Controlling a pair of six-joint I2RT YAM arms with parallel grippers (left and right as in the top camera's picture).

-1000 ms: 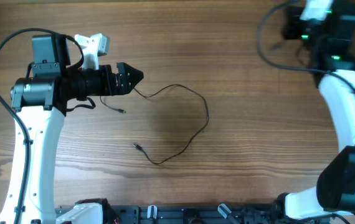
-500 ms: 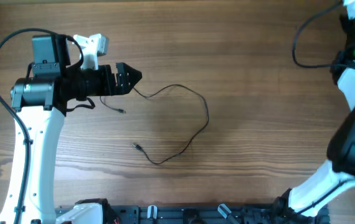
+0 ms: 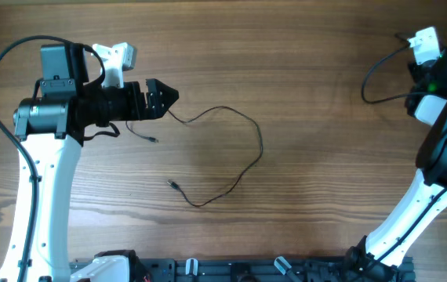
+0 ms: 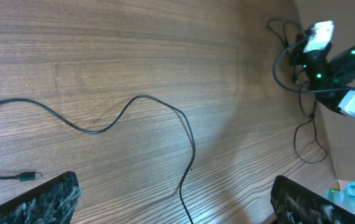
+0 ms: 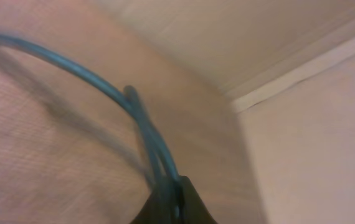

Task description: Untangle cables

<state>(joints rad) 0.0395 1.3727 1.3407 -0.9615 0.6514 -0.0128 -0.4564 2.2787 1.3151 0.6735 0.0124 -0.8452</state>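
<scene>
One thin black cable [image 3: 259,149] lies in an open curve on the wooden table, running from just under my left gripper [image 3: 172,96] round to a plug end [image 3: 172,184]. A second short plug end [image 3: 153,139] lies below that gripper. In the left wrist view the same cable [image 4: 190,140] passes between my wide-open fingertips [image 4: 47,198], touching neither. My right gripper [image 5: 172,202] is shut on another cable [image 5: 106,84], which loops out from between its jaws. From overhead the wrist camera's own lead hangs left of the right wrist [image 3: 431,66] at the far right.
The left arm [image 3: 47,117] reaches in from the left side. The right arm [image 3: 443,157] stands along the right table edge. Dark rails [image 3: 231,270] line the front edge. Beyond the table's right edge sits something turquoise [image 4: 352,193].
The right arm has moved further right and lower at the back right corner, carrying its cable loop with it. The left arm and the cable on the table have not moved.
</scene>
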